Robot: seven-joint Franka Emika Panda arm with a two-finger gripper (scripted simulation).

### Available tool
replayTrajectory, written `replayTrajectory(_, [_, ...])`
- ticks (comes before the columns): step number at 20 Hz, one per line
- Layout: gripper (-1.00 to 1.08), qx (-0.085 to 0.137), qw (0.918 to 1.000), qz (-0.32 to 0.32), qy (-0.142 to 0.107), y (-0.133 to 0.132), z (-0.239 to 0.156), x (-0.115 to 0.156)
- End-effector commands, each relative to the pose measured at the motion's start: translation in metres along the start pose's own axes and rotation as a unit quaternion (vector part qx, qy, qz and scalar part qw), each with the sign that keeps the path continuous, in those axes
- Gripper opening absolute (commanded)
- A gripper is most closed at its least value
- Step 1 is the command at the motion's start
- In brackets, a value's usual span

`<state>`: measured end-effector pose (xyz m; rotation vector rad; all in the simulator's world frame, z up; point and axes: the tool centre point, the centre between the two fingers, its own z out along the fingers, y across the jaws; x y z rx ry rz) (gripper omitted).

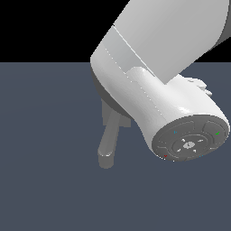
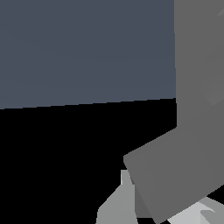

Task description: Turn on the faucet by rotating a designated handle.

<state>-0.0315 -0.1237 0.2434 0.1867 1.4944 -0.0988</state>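
One arm: big white Franka link fills the upper right of the exterior view, hiding most of the fixture behind it.
faucet point(image 1: 108, 146): dull grey, sits on the dark tabletop point(image 1: 45, 180) at centre-left of the exterior view; only one thick rounded piece pokes out below the arm toward the near side, likely the spout.
handle: not clearly separable in the exterior view; in the wrist view a flat grey slab point(image 2: 183, 175) lies very close to the camera, could be the bar or the back plate, cannot tell which.
why placed so: arm is crowded right over the hub area, judged as positioning to push or hook the lever round.
end effector point(image 2: 127, 205): only pale fragments at the wrist view edge, next to the grey slab; contact unclear.
finger opening: cannot tell, spread not visible in either view.
held object: none seen.
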Motion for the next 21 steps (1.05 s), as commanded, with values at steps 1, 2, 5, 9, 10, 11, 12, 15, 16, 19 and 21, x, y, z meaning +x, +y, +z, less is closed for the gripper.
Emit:
replayTrajectory(1, [-1.00,-0.014,0.9997,-0.009,0.016,0.003,-0.001,0.012])
replayTrajectory(2, [-1.00,-0.015,0.9997,-0.010,0.017,0.002,-0.001,0.015])
replayTrajectory(5, [-1.00,-0.017,0.9996,-0.011,0.020,0.000,-0.001,0.024])
replayTrajectory(9, [-1.00,-0.020,0.9994,-0.013,0.023,-0.003,-0.001,0.038])
replayTrajectory(10, [-1.00,-0.020,0.9994,-0.013,0.024,-0.004,-0.001,0.041])
replayTrajectory(11, [-1.00,-0.021,0.9994,-0.014,0.025,-0.004,-0.002,0.044])
replayTrajectory(12, [-1.00,-0.022,0.9993,-0.014,0.026,-0.005,-0.002,0.047])
replayTrajectory(15, [-1.00,-0.024,0.9992,-0.016,0.029,-0.007,-0.002,0.057])
replayTrajectory(16, [-1.00,-0.025,0.9991,-0.017,0.030,-0.008,-0.002,0.061])
replayTrajectory(19, [-1.00,-0.027,0.9990,-0.018,0.032,-0.010,-0.003,0.071])
replayTrajectory(21, [-1.00,-0.027,0.9989,-0.019,0.033,-0.011,-0.003,0.074])
